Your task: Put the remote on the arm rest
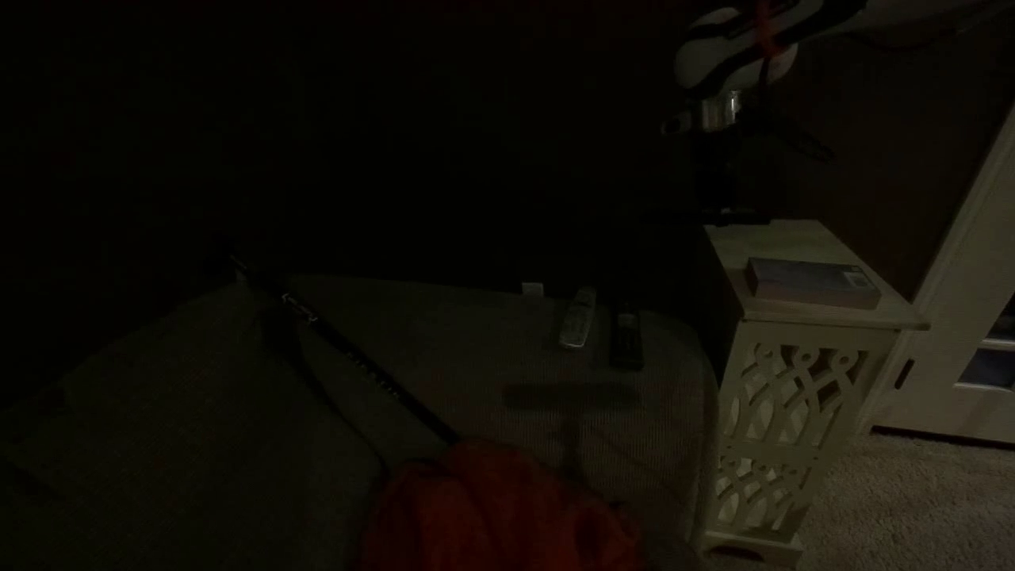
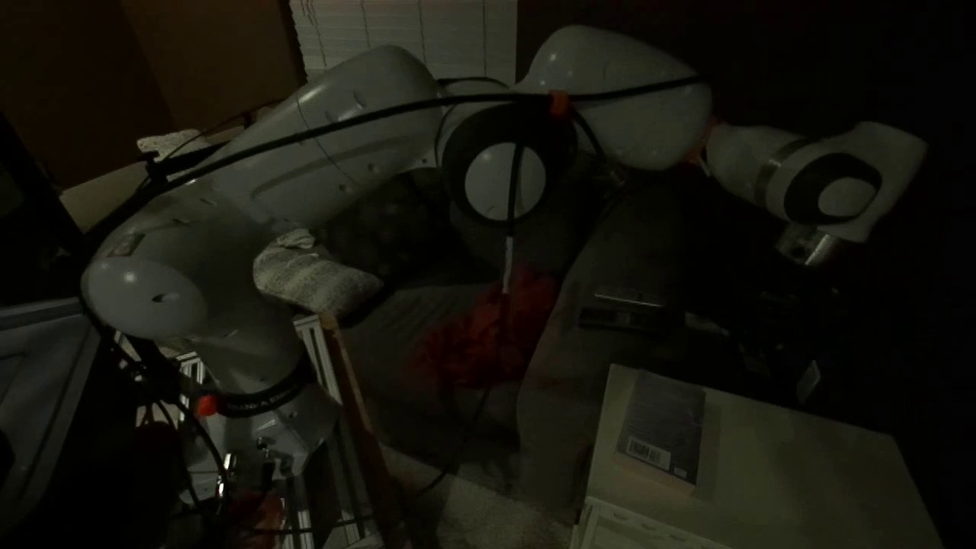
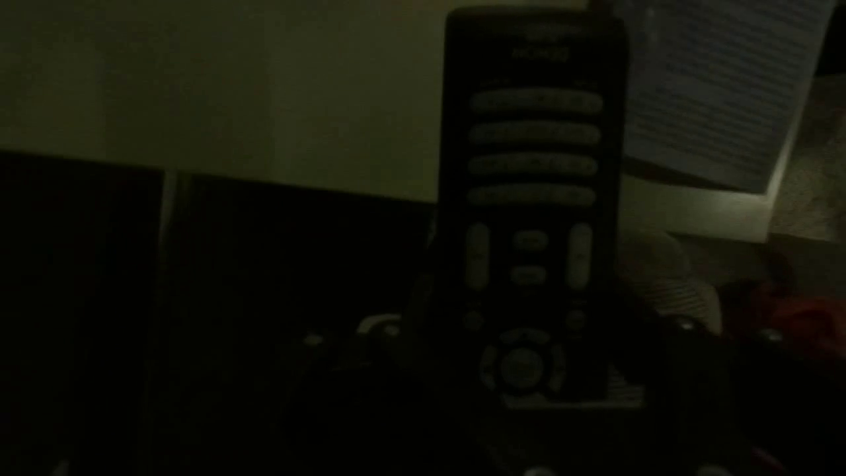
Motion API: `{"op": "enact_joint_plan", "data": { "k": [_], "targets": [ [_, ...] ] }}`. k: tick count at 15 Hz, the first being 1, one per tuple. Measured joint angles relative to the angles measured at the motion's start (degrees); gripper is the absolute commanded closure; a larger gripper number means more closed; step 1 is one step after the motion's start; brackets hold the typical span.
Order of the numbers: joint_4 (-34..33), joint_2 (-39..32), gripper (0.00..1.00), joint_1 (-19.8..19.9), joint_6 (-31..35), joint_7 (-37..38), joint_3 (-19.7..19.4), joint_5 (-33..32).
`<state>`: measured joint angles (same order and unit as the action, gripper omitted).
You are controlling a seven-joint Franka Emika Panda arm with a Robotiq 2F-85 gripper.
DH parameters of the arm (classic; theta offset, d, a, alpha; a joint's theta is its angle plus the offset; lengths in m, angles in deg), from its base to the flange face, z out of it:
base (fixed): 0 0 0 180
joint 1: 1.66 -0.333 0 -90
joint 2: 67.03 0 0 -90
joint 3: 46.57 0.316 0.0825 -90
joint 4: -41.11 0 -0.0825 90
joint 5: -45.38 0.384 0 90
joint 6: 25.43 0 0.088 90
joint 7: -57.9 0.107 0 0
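Since the jaws have the dark remote point(image 3: 532, 215) pinched up near the far end of the counter point(image 1: 773, 242), I'd call this the carry step; next, go left over the arm rest point(image 1: 666, 412), lower, release near the pale remote point(image 1: 579, 319).

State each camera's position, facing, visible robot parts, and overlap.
Wrist view: on the wrist, looking past the fingers and the remote they grip toward the lattice-sided stand.
An exterior view: raised, angled down over the sofa armrest toward the stand; only the arm's outer end shows, upper right.
An exterior view: raised, stand in the near right, looking across at nearly the whole arm; fingers lost in shadow.
Shared: stand and book in all three; armrest in both exterior views.
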<state>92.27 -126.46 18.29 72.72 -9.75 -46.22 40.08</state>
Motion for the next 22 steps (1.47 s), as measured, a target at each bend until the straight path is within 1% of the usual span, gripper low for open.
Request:
{"op": "enact_joint_plan", "data": {
  "k": [2,4,5,7,8,10,13,16,19,22],
  "targets": [
    [1.5,0.6,0.4,-1.8,-1.2,-0.9,0.4,-0.3],
    [2.1,0.7,0.4,-2.2,-1.3,-1.3,0.4,-0.4],
    [2.4,0.8,0.65,-2.0,-1.3,-1.6,0.4,-0.4],
    [2.6,0.9,0.65,-1.6,-1.3,-2.0,0.4,-0.4],
    [2.6,0.8,0.65,-1.6,-1.3,0.0,0.4,0.1],
    [2.7,0.5,0.65,-2.5,-1.9,6.9,0.7,2.2],
    [2.8,-0.1,0.65,-5.3,-2.1,18.3,1.8,5.6],
    [2.9,-0.3,0.65,-7.8,-2.1,26.0,3.7,8.9],
    [2.9,-0.3,0.65,-8.2,-2.2,30.7,5.5,12.3],
    [3.1,-0.3,0.65,-7.2,-2.2,33.9,6.5,16.3]
  ]
}}
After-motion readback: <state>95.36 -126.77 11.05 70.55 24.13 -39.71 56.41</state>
